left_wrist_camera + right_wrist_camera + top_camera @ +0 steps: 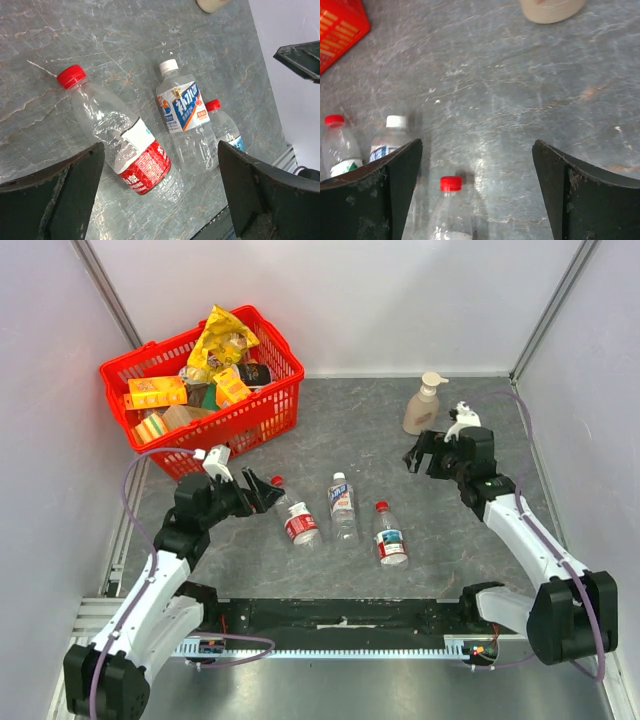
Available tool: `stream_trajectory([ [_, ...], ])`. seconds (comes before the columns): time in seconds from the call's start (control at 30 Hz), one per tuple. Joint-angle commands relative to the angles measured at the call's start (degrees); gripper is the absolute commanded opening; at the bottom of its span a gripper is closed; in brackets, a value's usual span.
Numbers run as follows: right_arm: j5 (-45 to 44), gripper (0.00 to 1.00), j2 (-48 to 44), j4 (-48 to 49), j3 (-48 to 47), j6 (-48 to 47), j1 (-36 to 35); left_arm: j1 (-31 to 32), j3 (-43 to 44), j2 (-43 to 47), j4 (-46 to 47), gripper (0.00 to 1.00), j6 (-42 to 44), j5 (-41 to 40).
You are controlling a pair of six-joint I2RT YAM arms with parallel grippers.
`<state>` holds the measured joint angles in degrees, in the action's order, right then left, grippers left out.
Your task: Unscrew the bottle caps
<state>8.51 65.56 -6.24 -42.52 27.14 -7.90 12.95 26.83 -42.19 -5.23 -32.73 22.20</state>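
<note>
- Three bottles are seen lying on their sides on the table (440, 530), every cap screwed on: the left bottle (300, 524) with a red cap (277, 481), the middle bottle (343, 510) with a white cap (339, 478), and the right bottle (391, 540) with a second red cap (381, 507).
- The long axes are laid roughly parallel, necks pointing away from the arm bases. The left bottle is slanted, its neck turned toward the left gripper (266, 492).
- The left gripper is held wide open and empty. The red cap is found just beside its tips, and the bottle's body is stretched out ahead of the spread fingers (60, 195).
- The right gripper (415, 455) is likewise spread wide with nothing in it, near the soap dispenser (424, 405) and well apart from the bottles. The second red cap is seen ahead of it, low between its fingers.
- The left arm is judged the nearer. A hold across the left bottle's long axis is called for before its cap can be turned.
</note>
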Motion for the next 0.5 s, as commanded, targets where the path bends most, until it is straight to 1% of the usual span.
stream_trajectory([
  [0.0, -4.45, 0.98, 0.36, -5.17, -5.9, -2.96, -6.32, -0.03, 1.99, -1.4, -0.64, 1.0, 1.44, 1.8],
  [0.07, -7.88, 0.98, 0.36, -7.55, -7.39, -4.01, -10.1, 0.06, 4.19, -2.19, -3.37, 1.0, 3.98, 3.02],
  [0.1, -9.9, 0.98, 0.36, -8.43, -8.1, -4.28, -11.94, 0.06, 5.68, -2.45, -4.68, 1.0, 4.08, 3.03],
  [0.27, -14.48, 0.98, 1.76, -12.12, -9.95, -5.25, -18.63, 0.49, 8.32, -4.47, -8.03, 0.98, 4.26, 3.74],
  [0.33, -15.8, 0.98, 2.73, -13.88, -10.3, -5.6, -20.39, 2.33, 9.81, -6.4, -10.13, 0.98, 4.52, 0.76],
  [0.47, -18.44, 0.98, 5.18, -19.76, -11.7, -6.92, -24.52, 10.76, 15.08, -12.45, -16.2, 0.98, 5.13, -10.13],
])
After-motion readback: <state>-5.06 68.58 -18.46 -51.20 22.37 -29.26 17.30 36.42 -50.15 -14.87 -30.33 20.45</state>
